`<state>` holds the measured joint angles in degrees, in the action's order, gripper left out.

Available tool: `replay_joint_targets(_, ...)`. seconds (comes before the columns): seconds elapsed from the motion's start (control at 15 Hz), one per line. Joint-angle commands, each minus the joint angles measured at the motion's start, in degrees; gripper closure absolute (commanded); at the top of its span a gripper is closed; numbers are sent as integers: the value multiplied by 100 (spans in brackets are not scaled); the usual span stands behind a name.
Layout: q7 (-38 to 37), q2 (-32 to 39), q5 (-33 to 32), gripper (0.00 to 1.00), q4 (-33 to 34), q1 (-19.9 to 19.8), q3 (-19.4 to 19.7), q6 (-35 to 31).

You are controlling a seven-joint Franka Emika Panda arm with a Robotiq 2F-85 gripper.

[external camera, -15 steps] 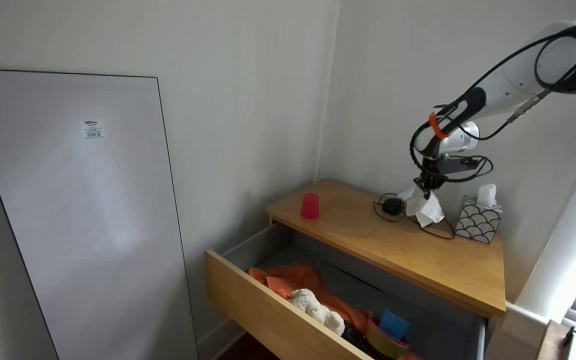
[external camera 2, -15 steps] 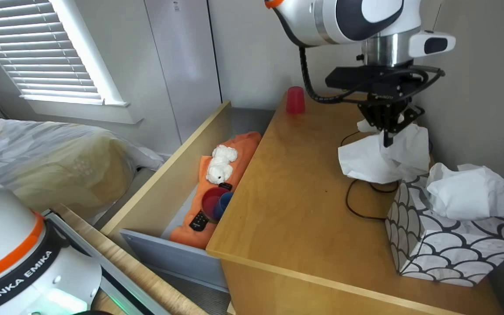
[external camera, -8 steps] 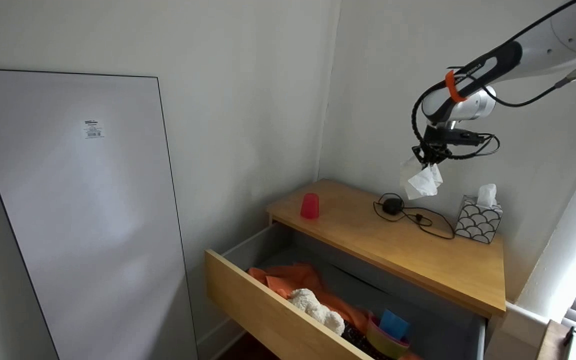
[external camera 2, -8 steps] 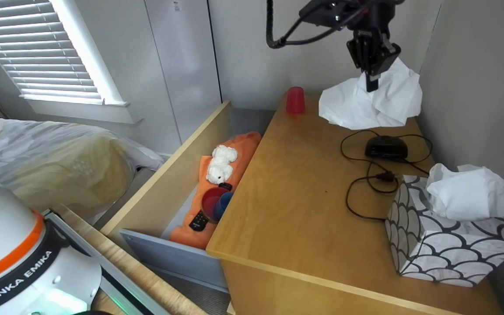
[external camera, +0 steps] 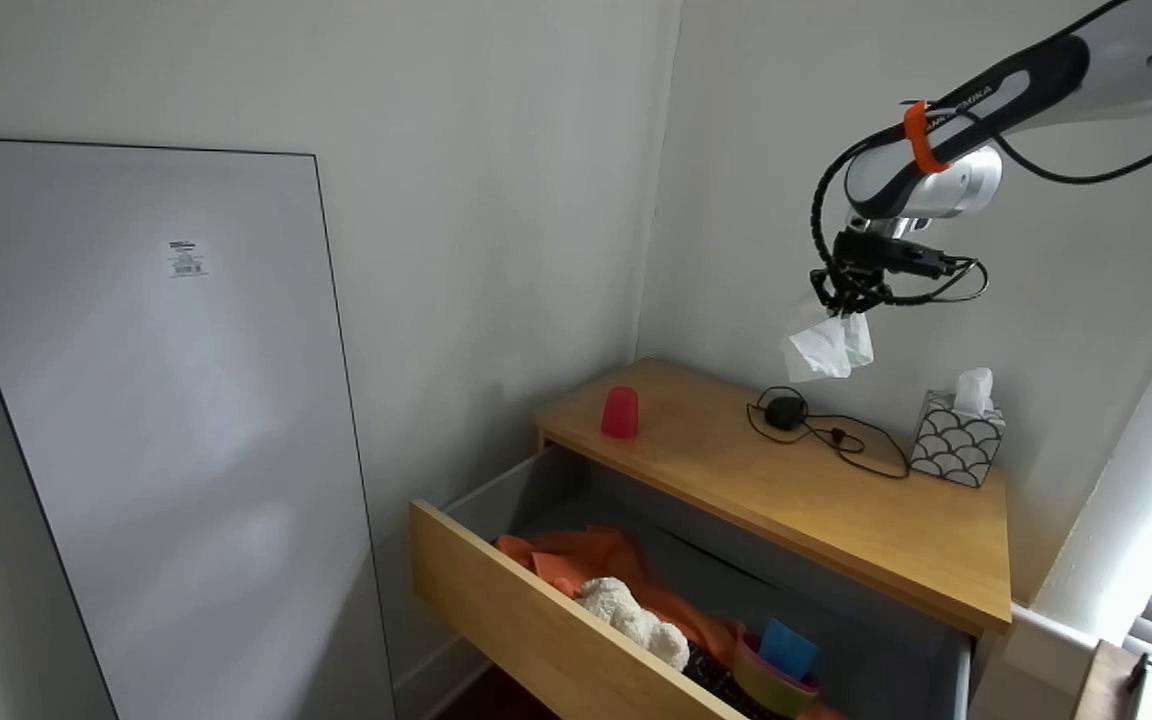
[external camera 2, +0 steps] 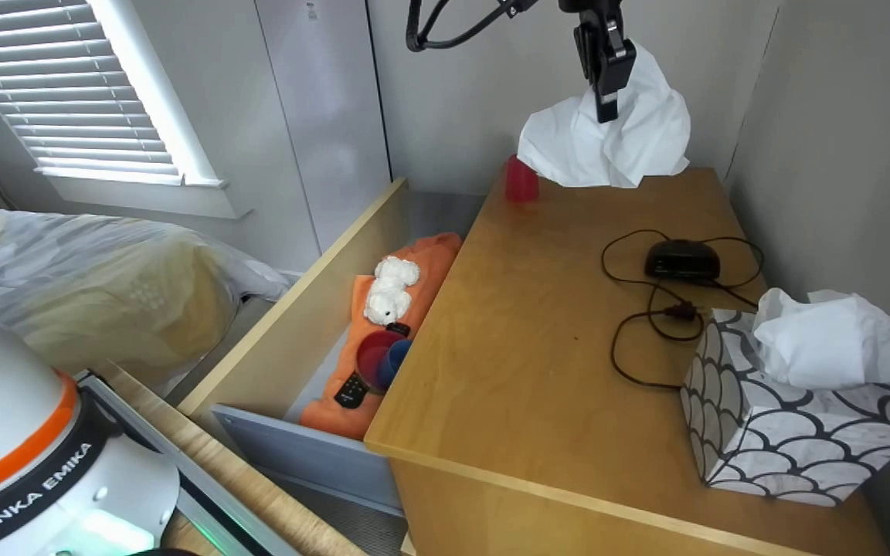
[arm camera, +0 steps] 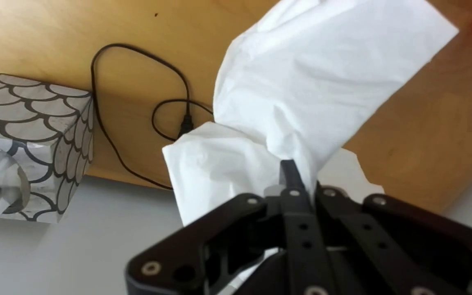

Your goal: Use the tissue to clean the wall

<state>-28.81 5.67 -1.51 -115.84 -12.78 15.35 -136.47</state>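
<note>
My gripper (external camera: 844, 312) is shut on a white tissue (external camera: 824, 350) and holds it in the air above the wooden dresser top (external camera: 696, 440). In an exterior view the gripper (external camera 2: 607, 114) points down, and the tissue (external camera 2: 607, 150) spreads on both sides of the fingers and partly covers the red cup behind. In the wrist view the tissue (arm camera: 297, 90) is pinched between the fingertips (arm camera: 301, 176) and fans out, hiding part of the dresser. The grey-white walls (external camera: 496, 200) meet in a corner behind the dresser. The tissue appears apart from the walls.
A patterned tissue box (external camera 2: 800, 440) with a tissue sticking out stands at one dresser end. A black device (external camera 2: 681, 260) with loose cable lies near the wall. A red cup (external camera: 620, 412) stands toward the corner. The drawer (external camera: 536, 610) is pulled out, holding cloth, a plush toy and cups.
My gripper has risen with the tissue, away from the tissue box and toward the corner and red cup. The black device and cable, partly covered before, are now uncovered.
</note>
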Motion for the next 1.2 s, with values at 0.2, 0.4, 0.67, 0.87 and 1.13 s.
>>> replay_joint_targets(0.2,-965,317,-178,100,275,83,38,-280)
replay_joint_targets(0.4,-2005,652,-287,100,564,163,107,-839)
replay_joint_targets(0.67,-3281,1229,-671,100,1029,341,399,-1731)
replay_joint_targets(0.87,-4389,1676,-1239,100,1466,619,958,-1915)
replay_joint_targets(1.13,-5964,2237,-2020,100,1991,1004,1704,-1841)
